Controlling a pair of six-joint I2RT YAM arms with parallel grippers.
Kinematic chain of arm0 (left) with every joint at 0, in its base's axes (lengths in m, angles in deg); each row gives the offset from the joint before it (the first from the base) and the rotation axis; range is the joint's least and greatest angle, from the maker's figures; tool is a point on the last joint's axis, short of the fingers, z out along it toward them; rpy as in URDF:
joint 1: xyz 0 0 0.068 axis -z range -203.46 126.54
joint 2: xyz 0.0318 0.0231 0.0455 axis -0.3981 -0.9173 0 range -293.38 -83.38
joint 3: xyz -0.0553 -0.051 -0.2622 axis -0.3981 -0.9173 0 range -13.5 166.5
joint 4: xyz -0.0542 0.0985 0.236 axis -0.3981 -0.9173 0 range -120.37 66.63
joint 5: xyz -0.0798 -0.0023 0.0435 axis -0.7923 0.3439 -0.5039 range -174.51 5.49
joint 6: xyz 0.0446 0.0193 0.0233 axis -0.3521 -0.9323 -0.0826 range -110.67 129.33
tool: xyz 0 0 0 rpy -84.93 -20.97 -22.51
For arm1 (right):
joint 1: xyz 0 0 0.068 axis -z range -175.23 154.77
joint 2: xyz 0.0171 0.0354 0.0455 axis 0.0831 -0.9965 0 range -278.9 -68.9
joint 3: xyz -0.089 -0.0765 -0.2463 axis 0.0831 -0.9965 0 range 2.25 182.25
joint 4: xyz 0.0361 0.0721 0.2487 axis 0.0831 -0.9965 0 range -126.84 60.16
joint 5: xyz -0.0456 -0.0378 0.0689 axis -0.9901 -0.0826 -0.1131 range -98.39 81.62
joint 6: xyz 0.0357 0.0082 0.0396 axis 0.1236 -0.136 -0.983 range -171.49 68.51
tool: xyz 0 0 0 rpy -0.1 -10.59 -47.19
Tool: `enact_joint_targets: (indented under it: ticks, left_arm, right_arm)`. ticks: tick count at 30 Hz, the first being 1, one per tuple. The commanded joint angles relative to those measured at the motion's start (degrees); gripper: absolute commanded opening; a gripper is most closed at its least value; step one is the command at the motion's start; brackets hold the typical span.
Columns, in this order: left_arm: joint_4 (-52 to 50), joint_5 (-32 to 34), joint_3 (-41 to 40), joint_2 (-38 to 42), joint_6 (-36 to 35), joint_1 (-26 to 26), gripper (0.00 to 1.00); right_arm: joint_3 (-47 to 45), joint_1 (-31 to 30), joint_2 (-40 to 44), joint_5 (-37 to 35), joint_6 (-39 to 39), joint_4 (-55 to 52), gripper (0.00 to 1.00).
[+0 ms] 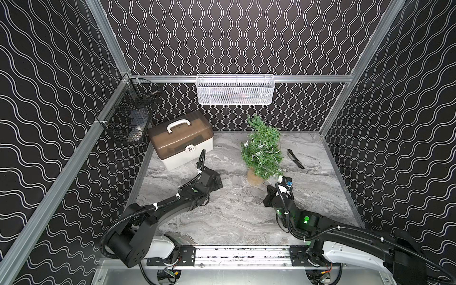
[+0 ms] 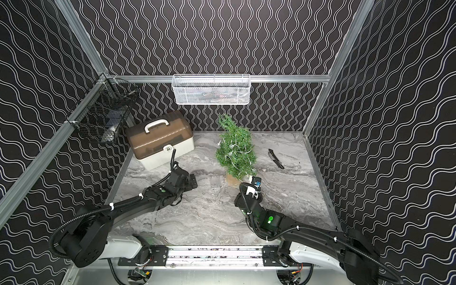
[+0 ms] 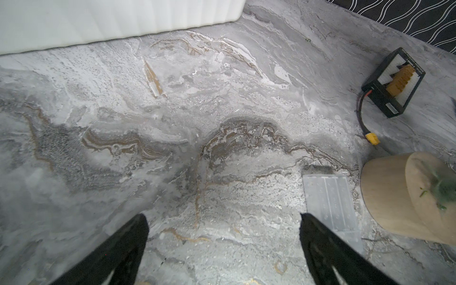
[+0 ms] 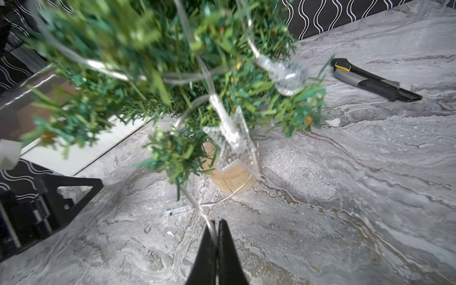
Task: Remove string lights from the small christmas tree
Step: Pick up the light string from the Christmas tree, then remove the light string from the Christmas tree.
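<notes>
The small christmas tree (image 1: 262, 150) has its tan base on the grey marble table (image 1: 234, 212), between the storage box (image 1: 181, 140) and a utility knife (image 1: 295, 158). The string lights (image 1: 258, 153) are wound on its green branches, with clear bulbs and one clear star (image 4: 234, 145) hanging among them. The right gripper (image 4: 217, 223) is just beside the lower branches, and its two fingers are pressed together on the thin silvery wire, which runs from the fingertips up into the tree. The small clear box (image 3: 330, 204) at the end of the lights lies flat on the table, just beside the base of the tree. The left gripper (image 3: 223, 218) hangs over bare table between the storage box and the tree, with its fingers spread wide and holding nothing. The storage box is white below, with a brown see-through lid, a white handle and a front latch; the lid is down, and through it only a dark shape shows, which I cannot identify. A white mesh basket (image 1: 235, 90) hangs on the back rail, and some things lie inside it, too dim to name. A black wire basket (image 1: 128, 116) hangs on the left side rail and holds a pale thing and a grey thing, also unclear.
</notes>
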Motion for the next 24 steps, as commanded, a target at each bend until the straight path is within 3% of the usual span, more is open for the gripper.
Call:
enact_joint_targets:
  ticks: [1,5,13,18,24]
  left_arm:
    - [0.3,1.0,0.52,-0.23,0.59,0.01,0.99]
    - [0.03,1.04,0.61,0.04,0.37,0.05,0.99]
    - [-0.53,1.09,0.95,0.46,0.58,0.05,0.99]
    - [-0.87,1.18,0.78,1.02,0.54,-0.03,0.99]
    - [-0.98,1.36,0.75,1.19,1.0,0.01,0.99]
  right_arm:
    - [2.11,-0.11,1.54,1.23,2.29,-7.24,0.0]
    - [6.4,-0.11,2.16,2.98,4.79,-11.79,0.0]
    - [11.95,-0.11,2.24,12.06,11.8,-9.69,0.0]
    - [15.87,-0.11,3.63,7.89,12.71,-11.96,0.0]
    - [14.33,2.25,7.76,-0.41,12.93,-15.79,0.0]
